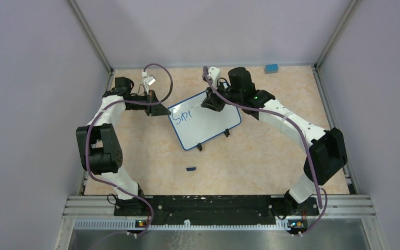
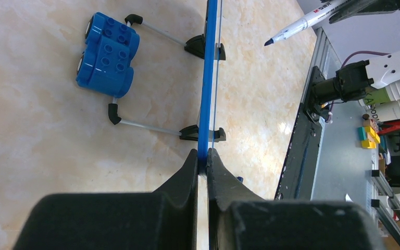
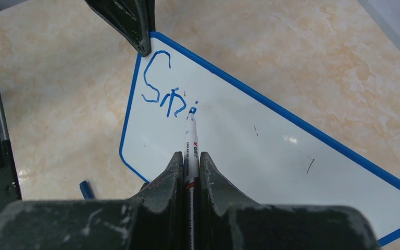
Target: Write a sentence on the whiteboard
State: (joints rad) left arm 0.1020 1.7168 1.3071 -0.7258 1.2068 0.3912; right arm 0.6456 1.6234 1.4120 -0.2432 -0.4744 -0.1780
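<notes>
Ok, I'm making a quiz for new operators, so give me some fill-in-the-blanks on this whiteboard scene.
1. The left gripper is shut on the ___ frame of the whiteboard.
2. The right gripper is shut on a ___, tip clear of the board.
3. The writing so far starts with a capital ___.
Missing: blue; marker; S.

The whiteboard [image 1: 208, 127] is being shown at mid-frame on the table [image 1: 260, 156]. Its left corner is being clamped by the left gripper [image 1: 162, 111]. The marker [image 3: 191, 133] in the right gripper [image 1: 212, 104] is being held clear of it, right of the sentence [image 1: 182, 116]. A block [image 1: 271, 68] is being shown at upper right.
</notes>
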